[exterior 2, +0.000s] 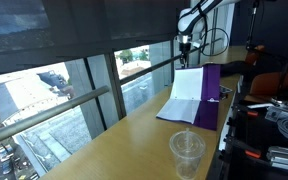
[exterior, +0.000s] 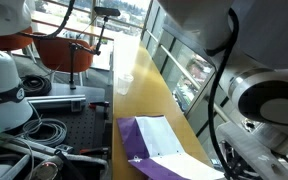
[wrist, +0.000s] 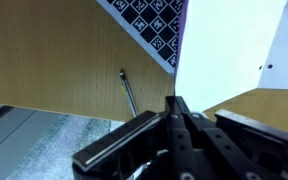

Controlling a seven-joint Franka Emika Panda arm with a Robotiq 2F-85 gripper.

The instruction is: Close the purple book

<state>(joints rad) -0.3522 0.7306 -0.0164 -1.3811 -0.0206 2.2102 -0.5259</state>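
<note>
Dark and blocky, the tool (wrist: 178, 104) is seen from the wrist view at the bottom of the frame, its 2 fingertips drawn close together with no clear gap between them, right at the lower edge of a white page (wrist: 234, 40). Whether the page is clamped between them or they are merely together cannot be told. In an exterior view the tool (exterior 2: 187, 45) is seen above the purple book (exterior 2: 212, 85), over the top edge of the white page (exterior 2: 187, 85), which is raised steeply from the spread cover. The purple book (exterior: 132, 138) is laid open on the wooden counter (exterior: 149, 95), near the window side, with its purple cover showing to one side of the pale page. In the wrist view a black-and-white checkered board is seen at the top, just beside the page, with bare counter (wrist: 54, 50) to the left. 1 clear plastic cup (exterior 2: 187, 153) is stood upright on the counter (exterior 2: 124, 140), well apart from the book; it is seen in both exterior views (exterior: 124, 82). The arm (exterior: 269, 100) is shown large and blurred at the frame's edge.
</note>
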